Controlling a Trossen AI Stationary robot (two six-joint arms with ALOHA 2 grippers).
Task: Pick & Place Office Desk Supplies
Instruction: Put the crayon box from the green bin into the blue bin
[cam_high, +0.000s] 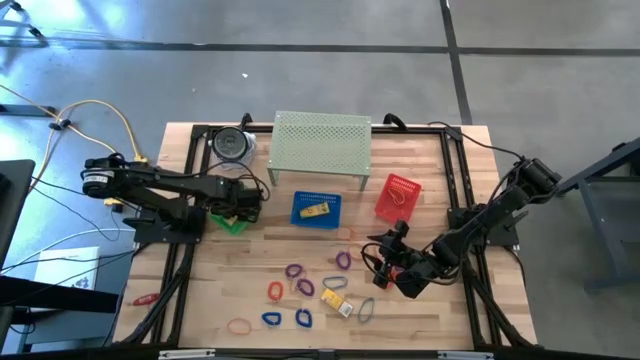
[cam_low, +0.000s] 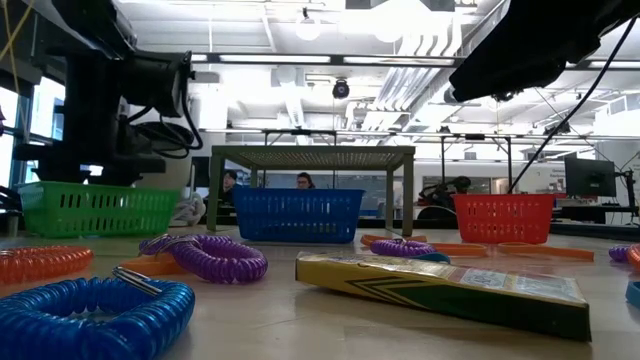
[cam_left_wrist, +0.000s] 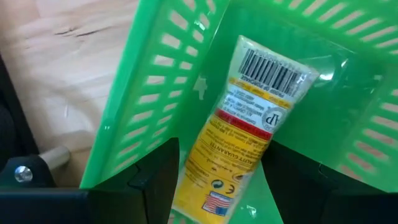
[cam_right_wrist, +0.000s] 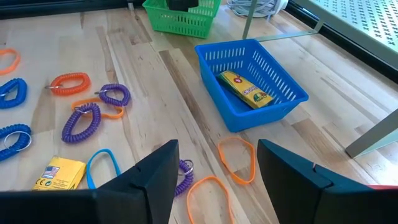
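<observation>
My left gripper (cam_high: 240, 208) stands over the green basket (cam_high: 232, 222) at the table's left, pointing down and part open around a yellow wrapped pack (cam_left_wrist: 249, 118) with a barcode end. My right gripper (cam_high: 383, 257) hovers open above the right part of the table, nothing between its fingers (cam_right_wrist: 217, 180). Loose supplies lie flat on the near middle of the table: purple coil loops (cam_high: 293, 271), blue loops (cam_high: 271, 319), an orange loop (cam_high: 275, 290), thin orange bands (cam_right_wrist: 236, 158) and a yellow block (cam_high: 335, 300). My left gripper has the yellow pack between its two open fingers, not yet gripped, with a finger at each of the pack's long sides. The fingers come from above, pointing down. The pack is inside the green basket (cam_left_wrist: 155, 93). Whether its barcode end touches the basket's floor I cannot tell.
A blue basket (cam_high: 316, 208) with a yellow box (cam_right_wrist: 244, 87) in it stands mid-table, a red basket (cam_high: 397, 196) to its right. A pale green mesh shelf (cam_high: 322, 142) stands at the far edge, a round roll (cam_high: 232, 143) beside it.
</observation>
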